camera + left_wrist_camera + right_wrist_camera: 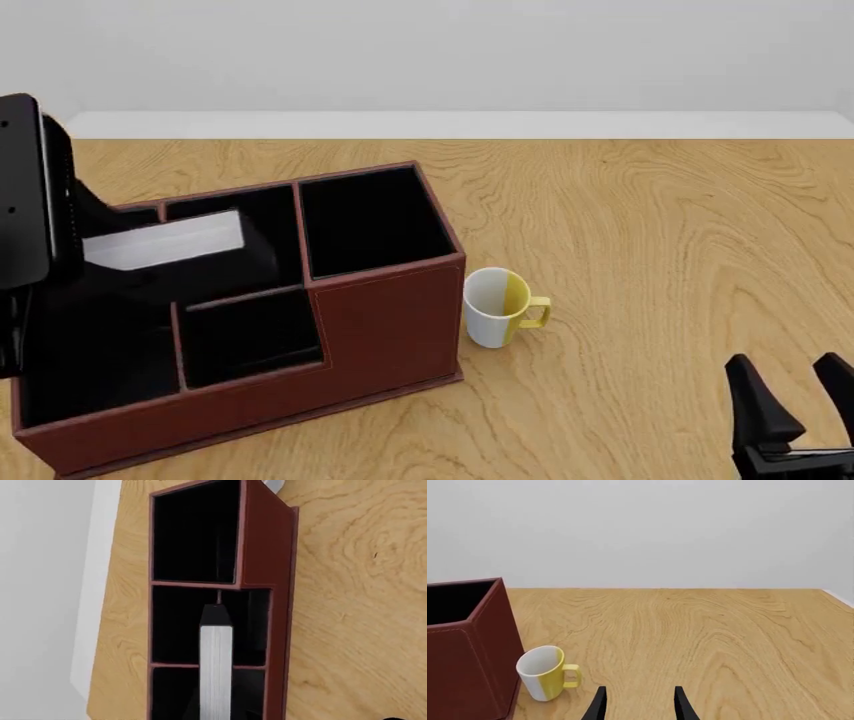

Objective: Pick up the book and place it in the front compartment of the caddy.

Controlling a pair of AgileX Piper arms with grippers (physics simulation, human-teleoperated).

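Observation:
The reddish-brown caddy (387, 330) stands on the left of the table, black inside and split by dividers. The book (160, 240) shows its white page-edge band over the caddy's rear-left section, long side level. In the left wrist view the book (215, 665) stands edge-on over the caddy (267, 540), and my left gripper (215, 702) is shut on it, its dark fingers barely visible against the black interior. I cannot tell how deep the book sits. My right gripper (801, 392) rests open and empty at the near right; its fingers also show in the right wrist view (639, 704).
A white-and-yellow mug (497, 307) stands upright just right of the caddy's right end, seen too in the right wrist view (544, 672). The black left arm (27, 190) rises at the far left edge. A white wall bounds the table's far side.

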